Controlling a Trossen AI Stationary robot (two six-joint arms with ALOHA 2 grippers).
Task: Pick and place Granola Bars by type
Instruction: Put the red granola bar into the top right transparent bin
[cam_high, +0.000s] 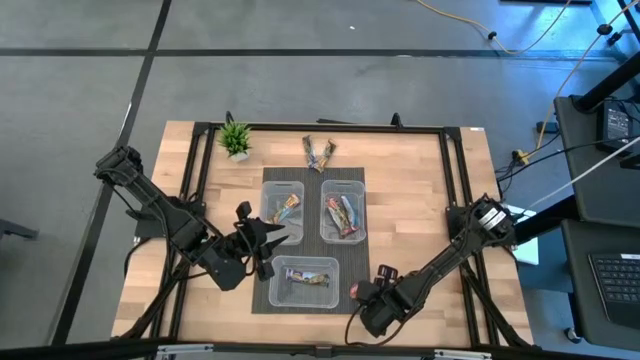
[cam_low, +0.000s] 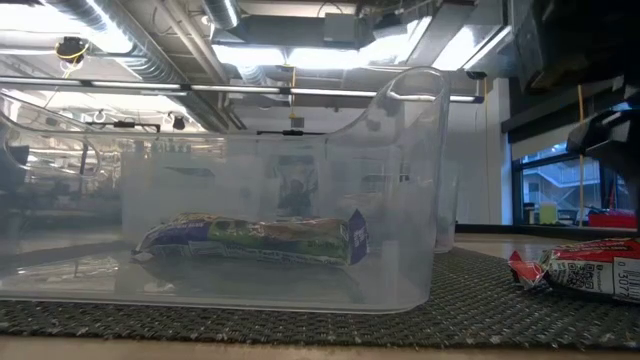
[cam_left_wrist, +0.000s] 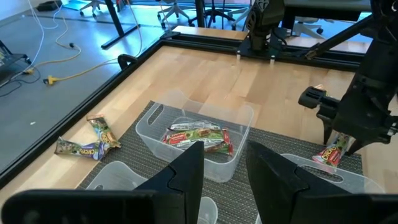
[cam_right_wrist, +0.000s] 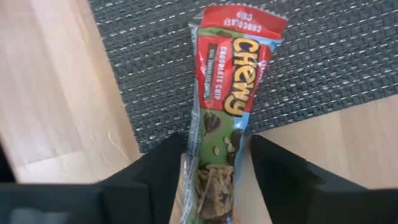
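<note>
A red Chewy bar (cam_right_wrist: 224, 118) lies between the right gripper's (cam_right_wrist: 214, 171) two dark fingers, its long axis running straight out ahead of them, one end on the grey mat (cam_right_wrist: 348, 56) and the other over bare wood at the mat's near right corner. The fingers stand apart on either side of the wrapper's lower end, close against it; whether they already pinch it cannot be told for certain, though the bar sits squarely in their line and a straight closing would take it across its narrow width. From above, the same bar (cam_high: 356, 290) shows as a red spot just right of the near bin (cam_high: 305, 272), which holds a purple-and-green bar (cam_high: 306, 279). The right arm is plainly the nearer one. Two more bins sit farther back on the mat: the far left bin (cam_high: 282, 207) with mixed wrappers, the far right bin (cam_high: 342, 217) with red ones like it, which looks the likely home for this bar. Two brown bars (cam_high: 318, 152) lie loose on the table (cam_high: 420, 180) beyond the mat, near a small plant (cam_high: 236, 140). The left gripper (cam_high: 262, 240) waits over the mat's left edge, beside the far left bin, fingers spread and holding nothing.
</note>
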